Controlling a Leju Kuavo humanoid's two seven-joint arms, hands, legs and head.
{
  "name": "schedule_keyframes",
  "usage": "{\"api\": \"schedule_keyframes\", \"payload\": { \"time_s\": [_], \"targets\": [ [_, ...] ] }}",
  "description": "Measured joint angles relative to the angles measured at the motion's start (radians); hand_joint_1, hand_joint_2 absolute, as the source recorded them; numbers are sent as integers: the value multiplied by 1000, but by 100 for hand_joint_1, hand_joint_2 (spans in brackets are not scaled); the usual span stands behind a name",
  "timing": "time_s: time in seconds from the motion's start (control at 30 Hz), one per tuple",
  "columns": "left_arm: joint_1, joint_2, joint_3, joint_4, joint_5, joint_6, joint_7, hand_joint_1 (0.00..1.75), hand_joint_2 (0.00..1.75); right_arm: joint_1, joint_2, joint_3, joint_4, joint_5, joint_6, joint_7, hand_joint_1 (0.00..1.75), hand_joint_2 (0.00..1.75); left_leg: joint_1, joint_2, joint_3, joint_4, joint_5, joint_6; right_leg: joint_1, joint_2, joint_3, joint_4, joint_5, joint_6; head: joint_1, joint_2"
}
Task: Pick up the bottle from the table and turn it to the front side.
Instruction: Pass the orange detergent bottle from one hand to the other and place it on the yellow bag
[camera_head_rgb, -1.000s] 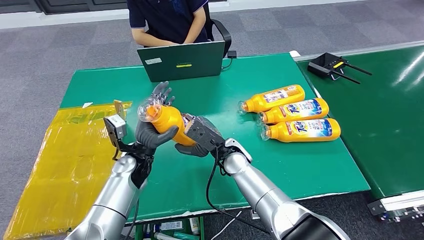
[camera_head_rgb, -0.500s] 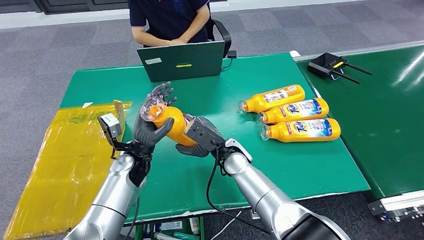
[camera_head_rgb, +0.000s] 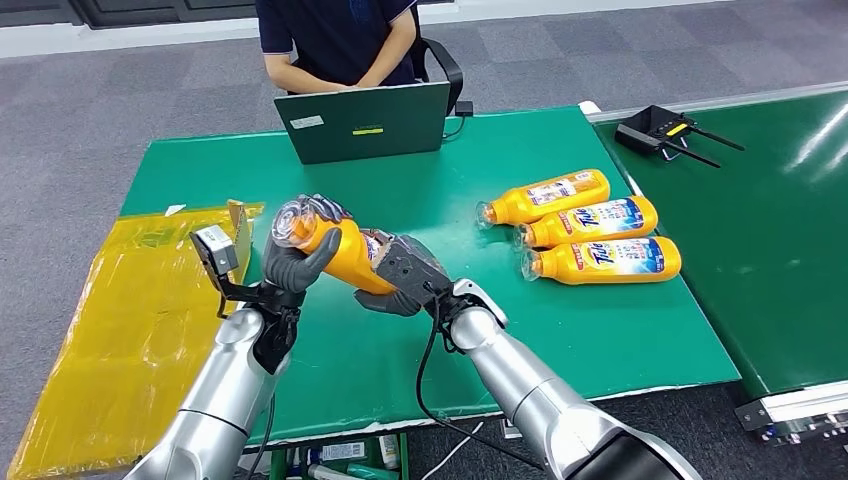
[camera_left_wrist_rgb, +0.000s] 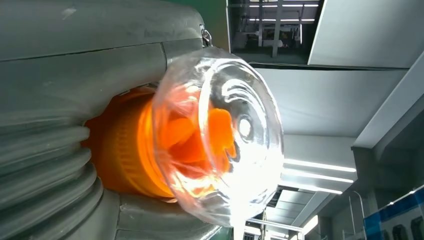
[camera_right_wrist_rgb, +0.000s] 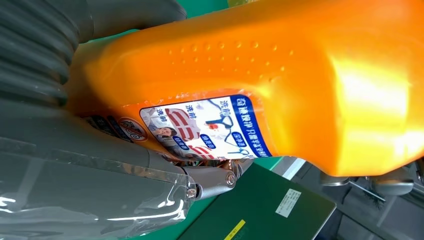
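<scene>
The fingers (camera_head_rgb: 318, 210) of the left hand (camera_head_rgb: 296, 252) are curled around the neck of the orange bottle (camera_head_rgb: 340, 252), just under its clear cap (camera_head_rgb: 290, 220), and the thumb crosses the front of it. The right hand (camera_head_rgb: 400, 275) holds the lower body of the same bottle from the other side; its fingers press on the labelled part, as the right wrist view shows (camera_right_wrist_rgb: 200, 125). So both hands grip the bottle together, and it is lifted above the green counter (camera_head_rgb: 420, 330), tilted, with the cap pointing up and toward the robot's left. In the left wrist view the clear cap (camera_left_wrist_rgb: 220, 135) sits over an orange spout, very close to the camera.

On the counter, well apart to the right, three more orange bottles (camera_head_rgb: 595, 235) lie on their sides, next to each other, caps toward the hands. A dark green laptop (camera_head_rgb: 362, 122) stands at the far edge, and a person (camera_head_rgb: 335, 40) sits behind it. A yellow sheet (camera_head_rgb: 120, 330) covers the left end of the counter.
</scene>
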Motion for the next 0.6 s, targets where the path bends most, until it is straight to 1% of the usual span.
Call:
{"api": "schedule_keyframes", "payload": {
  "time_s": [0.37,0.4,0.5,0.53,0.6],
  "targets": [
    [-1,2,0,0,0,0,0,175,175,0,0,0,0,0,0,0,175,175,0,0,0,0,0,0,0,0,0,0,0,0,0,0],
    [-1,3,0,0,0,0,0,175,175,0,0,0,0,0,0,0,167,175,0,0,0,0,0,0,0,0,0,0,0,0,0,0],
    [-1,4,0,0,0,1,0,175,175,0,0,0,0,0,0,0,37,175,0,0,0,0,0,0,0,0,0,0,0,0,0,0],
    [-1,4,0,0,1,1,1,175,175,0,0,0,0,1,0,0,1,175,0,0,0,0,0,0,0,0,0,0,0,0,0,0],
    [-1,3,-1,0,2,3,2,175,175,0,2,0,0,5,0,0,0,175,0,0,0,0,0,0,0,0,0,0,0,0,0,0]
  ]
}}
